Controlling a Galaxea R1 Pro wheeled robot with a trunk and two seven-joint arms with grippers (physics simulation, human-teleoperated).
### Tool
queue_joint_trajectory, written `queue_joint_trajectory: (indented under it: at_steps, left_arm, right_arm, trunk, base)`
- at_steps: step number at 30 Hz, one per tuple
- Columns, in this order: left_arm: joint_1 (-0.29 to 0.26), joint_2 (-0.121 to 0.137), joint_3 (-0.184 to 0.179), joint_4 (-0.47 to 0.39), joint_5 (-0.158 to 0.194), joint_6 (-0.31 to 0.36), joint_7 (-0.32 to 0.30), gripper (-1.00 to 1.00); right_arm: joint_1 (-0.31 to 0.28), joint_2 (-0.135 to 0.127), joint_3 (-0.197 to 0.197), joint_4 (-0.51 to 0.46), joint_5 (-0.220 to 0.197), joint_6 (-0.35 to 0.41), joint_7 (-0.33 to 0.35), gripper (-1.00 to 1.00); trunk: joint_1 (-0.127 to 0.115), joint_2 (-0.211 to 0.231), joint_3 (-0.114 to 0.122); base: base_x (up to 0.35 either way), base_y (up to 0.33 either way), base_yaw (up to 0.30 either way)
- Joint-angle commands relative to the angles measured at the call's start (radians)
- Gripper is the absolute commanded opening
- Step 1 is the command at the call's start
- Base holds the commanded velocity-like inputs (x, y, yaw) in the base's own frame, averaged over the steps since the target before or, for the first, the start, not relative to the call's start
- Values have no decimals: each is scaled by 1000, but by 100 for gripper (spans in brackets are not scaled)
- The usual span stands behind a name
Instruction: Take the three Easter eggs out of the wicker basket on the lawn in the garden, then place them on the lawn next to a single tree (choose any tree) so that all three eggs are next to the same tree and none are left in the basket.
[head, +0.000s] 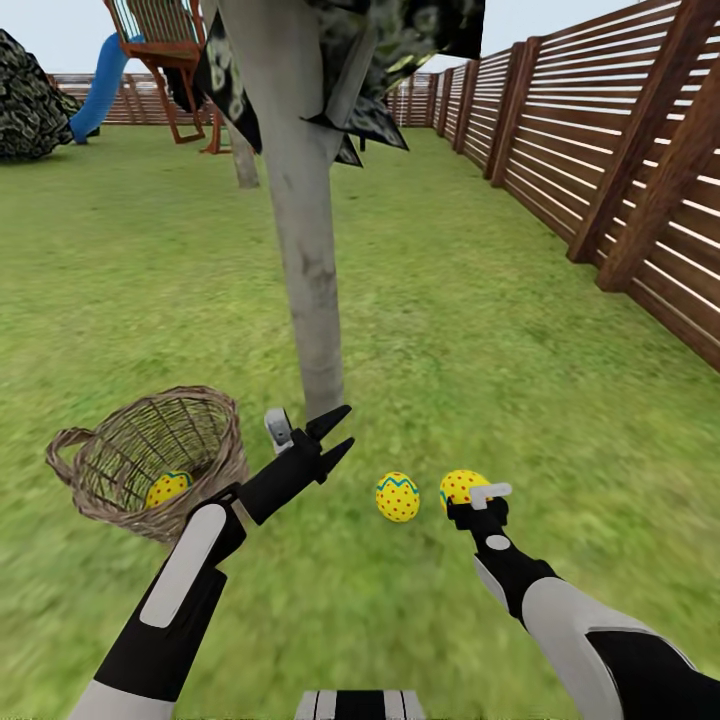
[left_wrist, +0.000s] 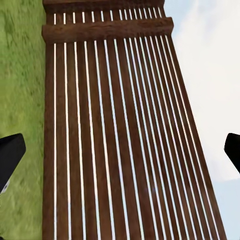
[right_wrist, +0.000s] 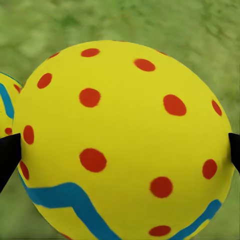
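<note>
A pale grey tree trunk rises from the lawn straight ahead. The wicker basket stands left of it with one Easter egg inside. A second egg lies on the grass right of the trunk's foot. A third egg sits beside it, between the spread fingers of my right gripper, low over the grass. That egg is seen close up, with fingertips at both its sides. My left gripper hangs open and empty near the trunk's base.
A brown slatted wooden fence runs along the right side and is also seen close up. A playset with a blue slide and a dark bush stand far back left.
</note>
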Motion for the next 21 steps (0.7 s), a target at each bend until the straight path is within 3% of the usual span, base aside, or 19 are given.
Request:
queue_joint_trajectory:
  at_steps: [1, 21]
  left_arm:
    - [0, 0, 1, 0, 3, 4, -1, 100]
    - [0, -2, 1, 1, 3, 3, 0, 100]
  right_arm:
    - [-1, 0, -3, 1, 9, -2, -4, -100]
    - [-1, -1, -4, 1, 8, -2, -4, -100]
  trunk:
    - [0, -1, -5]
    - [9, -5, -82]
  base:
    - [0, 0, 0]
    - [0, 0, 0]
